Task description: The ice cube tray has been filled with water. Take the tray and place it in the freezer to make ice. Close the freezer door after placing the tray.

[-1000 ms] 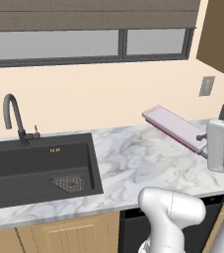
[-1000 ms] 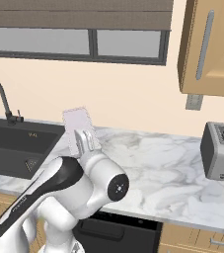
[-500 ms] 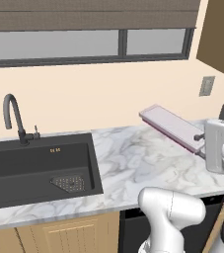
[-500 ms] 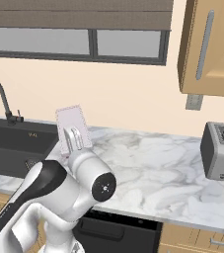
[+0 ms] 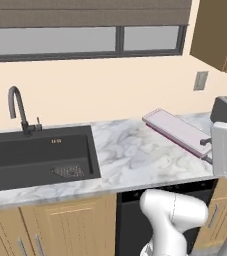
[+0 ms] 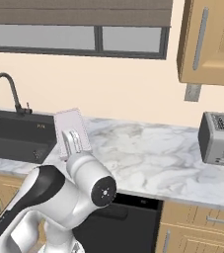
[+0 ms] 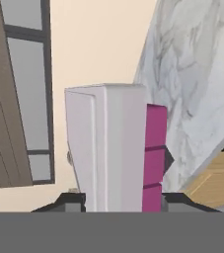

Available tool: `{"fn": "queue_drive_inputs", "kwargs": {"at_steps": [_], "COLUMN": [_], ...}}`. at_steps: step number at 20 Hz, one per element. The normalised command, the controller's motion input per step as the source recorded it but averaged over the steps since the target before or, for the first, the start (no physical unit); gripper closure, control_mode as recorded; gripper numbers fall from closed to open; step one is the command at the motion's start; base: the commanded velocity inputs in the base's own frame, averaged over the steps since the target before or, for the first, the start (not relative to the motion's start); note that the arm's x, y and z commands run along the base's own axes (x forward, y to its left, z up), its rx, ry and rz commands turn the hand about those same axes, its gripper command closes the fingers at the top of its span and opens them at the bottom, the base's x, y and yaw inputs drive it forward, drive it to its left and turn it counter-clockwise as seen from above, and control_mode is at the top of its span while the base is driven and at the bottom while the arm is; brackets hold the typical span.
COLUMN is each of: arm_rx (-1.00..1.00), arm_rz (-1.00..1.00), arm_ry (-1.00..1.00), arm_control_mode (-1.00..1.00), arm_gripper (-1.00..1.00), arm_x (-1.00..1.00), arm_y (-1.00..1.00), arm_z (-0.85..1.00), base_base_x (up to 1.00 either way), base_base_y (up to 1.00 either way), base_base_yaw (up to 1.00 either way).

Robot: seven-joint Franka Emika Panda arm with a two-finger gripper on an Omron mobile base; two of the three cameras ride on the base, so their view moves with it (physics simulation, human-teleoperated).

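Hand view: the claw [image 7: 118, 200] is clamped on the near end of the ice cube tray [image 7: 114, 148], held up above the marble bench [image 5: 130, 150]. Farther off sit the window and a wooden cabinet.

We see our arm [image 6: 59, 197] as glossy white rounded shells with dark grey bands at the joints, lower left of the right base view. One round joint cap [image 6: 103, 191] is dark with small pale marks.

White arm raised over counter, tool [image 7: 119, 200] clamped on tray [image 7: 114, 143]
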Motion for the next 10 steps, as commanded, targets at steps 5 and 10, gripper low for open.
{"fn": "queue_drive_inputs", "kwargs": {"at_steps": [5, 10], "arm_rx": [0.0, 0.0], "arm_rz": [0.0, 0.0], "arm_ry": [0.0, 0.0], "arm_control_mode": [1.0, 1.0], "arm_gripper": [1.0, 1.0], "arm_x": [0.0, 0.0], "arm_y": [0.0, 0.0], "arm_z": [0.0, 0.0], "base_base_x": [-0.7, -0.64], "base_base_y": [0.14, 0.2], "base_base_yaw": [0.03, 0.31]}}
